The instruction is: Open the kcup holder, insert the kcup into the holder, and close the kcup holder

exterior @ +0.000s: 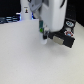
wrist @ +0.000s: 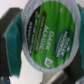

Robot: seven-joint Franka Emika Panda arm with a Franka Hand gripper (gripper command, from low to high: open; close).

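In the exterior view my gripper (exterior: 43, 37) hangs over the white table, just to the exterior view's left of the black kcup holder (exterior: 65, 38). It is shut on the kcup (exterior: 44, 36), a small pod with a green top and whitish body. The wrist view is filled by the kcup's round lid (wrist: 50, 35), green and black with white lettering, clamped between my teal-padded fingers (wrist: 14, 37). The holder's front faces the gripper; I cannot tell whether its drawer is open.
A white bottle-shaped object (exterior: 25, 11) stands at the back on the exterior view's left, with dark items (exterior: 10, 20) beside it. The white table (exterior: 30, 60) stretches toward the front.
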